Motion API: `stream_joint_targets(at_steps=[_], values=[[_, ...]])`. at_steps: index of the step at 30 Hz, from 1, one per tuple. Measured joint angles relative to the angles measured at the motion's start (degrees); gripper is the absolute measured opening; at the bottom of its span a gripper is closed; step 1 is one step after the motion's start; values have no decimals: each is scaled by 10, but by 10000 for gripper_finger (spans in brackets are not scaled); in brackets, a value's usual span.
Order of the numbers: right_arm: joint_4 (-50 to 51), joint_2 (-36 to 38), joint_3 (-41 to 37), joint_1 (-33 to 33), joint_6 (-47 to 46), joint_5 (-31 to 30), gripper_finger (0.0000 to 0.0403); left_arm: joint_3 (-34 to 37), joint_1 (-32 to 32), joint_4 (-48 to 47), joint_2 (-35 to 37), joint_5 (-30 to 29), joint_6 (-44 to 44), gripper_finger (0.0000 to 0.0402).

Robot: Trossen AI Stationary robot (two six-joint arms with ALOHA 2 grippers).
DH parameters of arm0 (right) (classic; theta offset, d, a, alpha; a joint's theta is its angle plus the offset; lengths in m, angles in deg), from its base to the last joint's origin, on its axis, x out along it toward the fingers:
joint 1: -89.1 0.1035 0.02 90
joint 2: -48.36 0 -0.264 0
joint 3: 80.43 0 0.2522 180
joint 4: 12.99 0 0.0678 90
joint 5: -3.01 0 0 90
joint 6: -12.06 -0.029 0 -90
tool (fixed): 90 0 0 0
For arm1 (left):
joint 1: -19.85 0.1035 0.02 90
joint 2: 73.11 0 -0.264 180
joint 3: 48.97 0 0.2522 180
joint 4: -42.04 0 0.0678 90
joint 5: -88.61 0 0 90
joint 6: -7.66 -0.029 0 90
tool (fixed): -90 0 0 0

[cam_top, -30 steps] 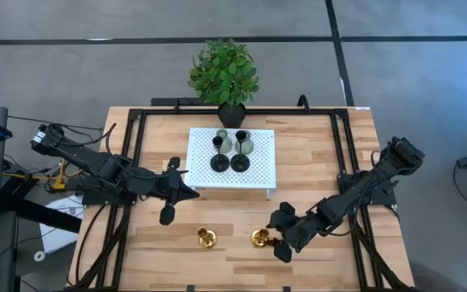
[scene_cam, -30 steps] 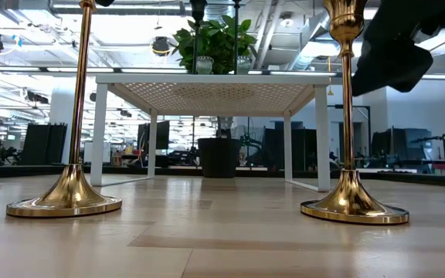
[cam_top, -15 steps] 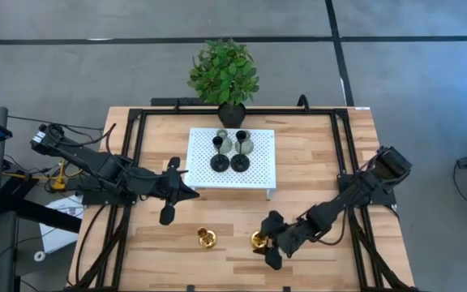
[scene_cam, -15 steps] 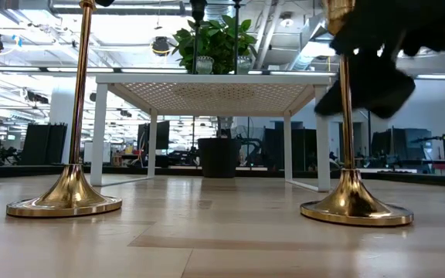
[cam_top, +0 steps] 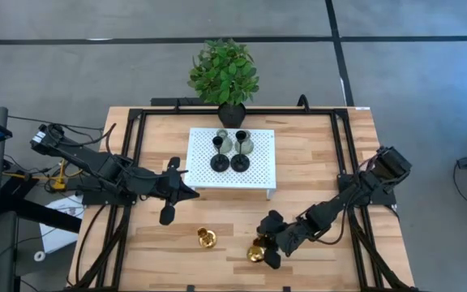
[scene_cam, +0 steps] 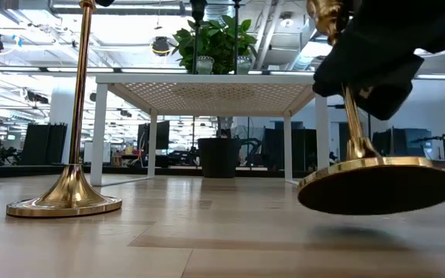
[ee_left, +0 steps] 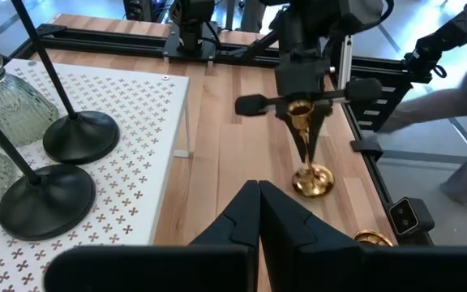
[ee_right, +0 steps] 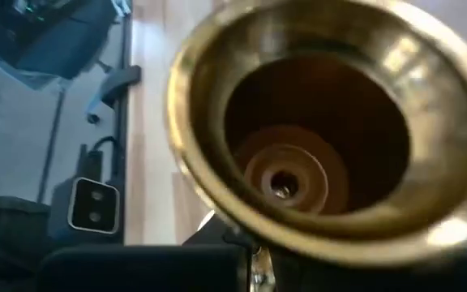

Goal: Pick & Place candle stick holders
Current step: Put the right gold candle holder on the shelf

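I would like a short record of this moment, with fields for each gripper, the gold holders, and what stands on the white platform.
right gripper: shut on the lifted gold holder, near the table's front edge
lifted gold holder: tilted, base clear of the table
other gold holder: upright on the table, not touched
left gripper: shut, empty, beside the white platform
white platform: carries two black holders and two grey-green holders
plant: behind the platform
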Motion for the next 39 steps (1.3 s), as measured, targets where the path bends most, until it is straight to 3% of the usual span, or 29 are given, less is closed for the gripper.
stream_joint_targets(at_steps=[5, 13, 24, 39], values=[[97, 42, 40, -19, 7, 2, 9, 0, 0, 0, 0, 0, 0, 4], [211, 115, 135, -75, 106, 1, 5, 0, 0, 1, 0, 0, 0, 4], [347, 120, 273, -176, 208, 0, 3, 0, 0, 1, 0, 0, 0, 4], [379, 120, 284, -245, 226, 13, 2, 0, 0, 1, 0, 0, 0, 4]])
